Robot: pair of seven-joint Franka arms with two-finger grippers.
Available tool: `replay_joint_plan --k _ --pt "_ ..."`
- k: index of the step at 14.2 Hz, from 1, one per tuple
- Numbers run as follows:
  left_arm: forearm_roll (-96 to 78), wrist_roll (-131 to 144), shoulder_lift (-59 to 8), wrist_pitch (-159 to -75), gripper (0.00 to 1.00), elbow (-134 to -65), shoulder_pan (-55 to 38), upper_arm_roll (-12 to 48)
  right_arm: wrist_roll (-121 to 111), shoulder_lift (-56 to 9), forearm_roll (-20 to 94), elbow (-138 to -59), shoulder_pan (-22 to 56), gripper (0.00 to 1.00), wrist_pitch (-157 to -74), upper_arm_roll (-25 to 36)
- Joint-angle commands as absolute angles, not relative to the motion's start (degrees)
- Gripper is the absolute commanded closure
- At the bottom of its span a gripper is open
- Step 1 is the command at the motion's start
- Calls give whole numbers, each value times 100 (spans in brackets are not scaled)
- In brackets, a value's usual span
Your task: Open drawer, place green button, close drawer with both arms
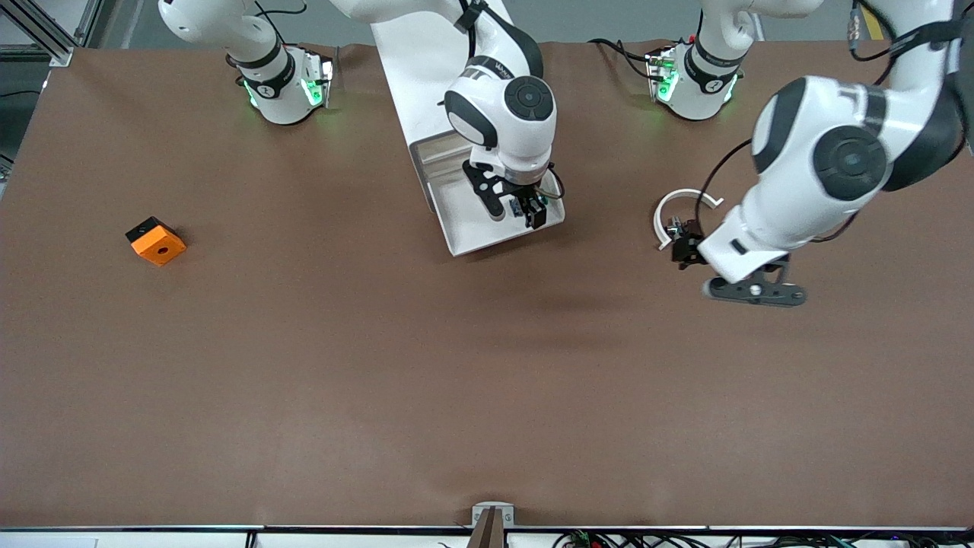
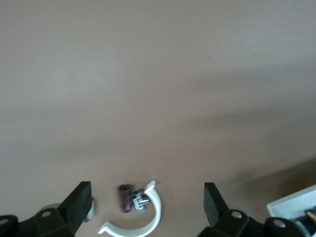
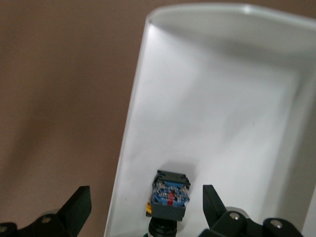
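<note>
The drawer (image 1: 468,224) stands pulled out of the white cabinet (image 1: 426,68), open toward the front camera. The button (image 3: 170,195) lies on the drawer's white floor (image 3: 212,113), blue-black body up, near the side wall. It shows in the front view (image 1: 520,207) between the fingers. My right gripper (image 1: 516,207) hangs over it, open, fingers (image 3: 79,207) on either side and not touching; in its wrist view the gripper (image 3: 145,206) straddles the button. My left gripper (image 1: 687,247) is open and empty above the table toward the left arm's end; its wrist view shows the gripper (image 2: 146,202) wide apart.
A white C-shaped ring (image 1: 685,213) and a small dark clip piece (image 2: 129,197) lie on the brown table under the left gripper. An orange square block (image 1: 156,240) with a black hole sits toward the right arm's end. A drawer corner (image 2: 296,205) shows in the left wrist view.
</note>
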State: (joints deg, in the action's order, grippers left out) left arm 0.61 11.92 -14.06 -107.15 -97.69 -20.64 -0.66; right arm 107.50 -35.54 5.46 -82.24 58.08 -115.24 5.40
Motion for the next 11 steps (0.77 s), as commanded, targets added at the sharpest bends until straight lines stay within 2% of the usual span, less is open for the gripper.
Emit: replay_joint_plan --k 1,5,11 --pt "211 1826 -1809 -11125 0 -9773 -2434 -44 9707 -3516 598 -7788 5424 0 -10918 483" --pt "176 2977 -2319 -12048 0 -10107 -2926 62 8257 -3244 589 -7761 4827 0 -10758 501" --pt "-235 4401 -3181 -12778 0 -10037 -3585 88 5200 -2550 589 -7769 3395 0 -9582 510"
